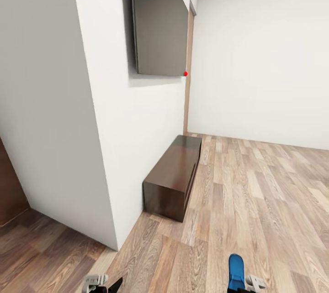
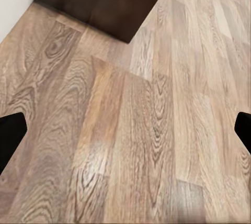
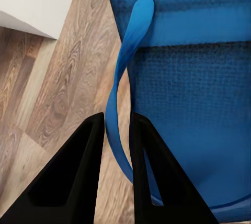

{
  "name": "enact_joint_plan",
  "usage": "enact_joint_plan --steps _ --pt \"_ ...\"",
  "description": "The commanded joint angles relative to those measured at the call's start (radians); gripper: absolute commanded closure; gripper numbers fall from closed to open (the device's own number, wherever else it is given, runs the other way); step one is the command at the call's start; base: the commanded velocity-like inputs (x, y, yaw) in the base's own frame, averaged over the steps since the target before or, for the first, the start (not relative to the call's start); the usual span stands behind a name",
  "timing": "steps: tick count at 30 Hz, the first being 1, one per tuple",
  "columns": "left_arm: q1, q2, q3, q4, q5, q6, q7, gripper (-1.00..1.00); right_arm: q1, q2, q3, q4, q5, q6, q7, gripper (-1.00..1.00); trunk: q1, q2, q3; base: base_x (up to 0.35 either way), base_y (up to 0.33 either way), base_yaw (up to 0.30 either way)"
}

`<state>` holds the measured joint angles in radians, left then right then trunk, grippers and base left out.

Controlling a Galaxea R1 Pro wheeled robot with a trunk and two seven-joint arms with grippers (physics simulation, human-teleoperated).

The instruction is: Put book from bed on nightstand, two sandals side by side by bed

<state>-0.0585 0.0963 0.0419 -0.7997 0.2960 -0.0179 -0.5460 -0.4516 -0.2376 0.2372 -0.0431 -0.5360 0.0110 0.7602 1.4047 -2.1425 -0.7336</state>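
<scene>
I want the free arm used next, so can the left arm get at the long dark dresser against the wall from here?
Probably not yet. The left gripper hangs open over bare floor, and the dresser stands well ahead with open planks between; nothing blocks it.

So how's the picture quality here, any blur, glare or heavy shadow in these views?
Head view: evenly lit, the long dark brown wooden dresser has a soft sheen on top. Left wrist view: a pale glare patch on the wood plank floor, the edges soft. Right wrist view: the bright blue sandal is close and blurred, its strap pinched between the right gripper fingers.

No text, label, brand, number or sign can be read anywhere.
</scene>
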Motion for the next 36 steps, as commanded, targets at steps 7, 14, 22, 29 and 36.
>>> enact_joint_plan --steps 7,14,22,29,36 --pt "0.0 0.0 0.001 0.001 0.005 -0.001 -0.005 -1.0 -0.001 0.0 0.007 0.001 -0.012 0.003 0.006 1.0 0.0 0.0 -0.001 0.0 0.0 -0.284" --pt "-0.001 0.0 0.001 0.001 0.005 -0.001 -0.005 -1.0 -0.001 0.0 0.007 0.0 -0.012 0.003 0.007 1.0 0.0 0.0 -0.001 0.0 0.0 -0.284" --pt "0.0 0.0 0.001 0.001 0.005 -0.001 -0.005 -1.0 -0.001 0.0 0.007 0.0 -0.012 0.003 0.007 1.0 0.0 0.0 -0.001 0.0 0.0 -0.284" --pt "-0.001 0.0 0.001 0.001 0.005 -0.001 -0.005 -1.0 -0.001 0.0 0.007 0.0 -0.012 0.003 0.007 1.0 0.0 0.0 -0.001 0.0 0.0 -0.284" --pt "0.0 0.0 0.001 0.001 0.005 -0.001 -0.005 -1.0 -0.001 0.0 0.007 0.0 -0.012 0.003 0.007 1.0 0.0 0.0 -0.001 0.0 0.0 -0.284"
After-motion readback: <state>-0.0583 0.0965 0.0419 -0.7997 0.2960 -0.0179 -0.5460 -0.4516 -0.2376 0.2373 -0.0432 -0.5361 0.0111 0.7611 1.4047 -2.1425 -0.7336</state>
